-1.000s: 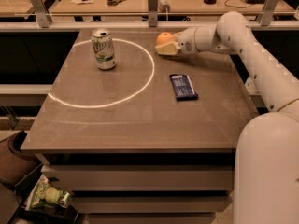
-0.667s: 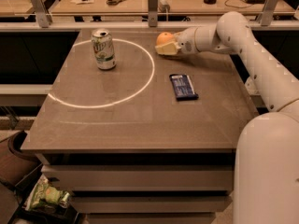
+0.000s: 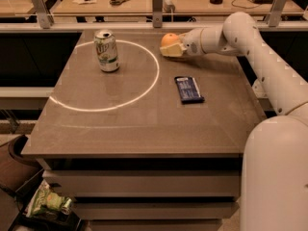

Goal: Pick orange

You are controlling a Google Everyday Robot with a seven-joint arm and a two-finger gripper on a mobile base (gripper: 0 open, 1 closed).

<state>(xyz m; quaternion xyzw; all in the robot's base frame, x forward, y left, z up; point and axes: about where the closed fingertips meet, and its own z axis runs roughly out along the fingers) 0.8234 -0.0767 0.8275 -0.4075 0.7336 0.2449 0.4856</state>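
The orange (image 3: 169,38) is small and round. It sits near the far edge of the table (image 3: 134,129), a little right of the middle. The gripper (image 3: 170,50) is right up against it, touching it on the side at about 5 o'clock. The pale tip of the gripper covers the bottom of the orange, so only the top half shows. I cannot tell if the gripper is pinching the orange or just sitting next to it.

The white arm (image 3: 260,57) comes in from the orange's 3 o'clock side. Then it bends down to the big white body at the bottom right.

A white ring (image 3: 158,73) is drawn on the table. The orange is just outside it, near the ring's 2 o'clock edge. A green and white can (image 3: 106,51) stands up inside the ring, at 9 o'clock from the orange and well apart from it. A blue packet (image 3: 188,89) lies flat at 5 o'clock from the orange, outside the ring.

Far back at 11 o'clock, scissors (image 3: 118,1) lie on another desk. Down at 7 o'clock, a green bag (image 3: 48,203) is on the floor.
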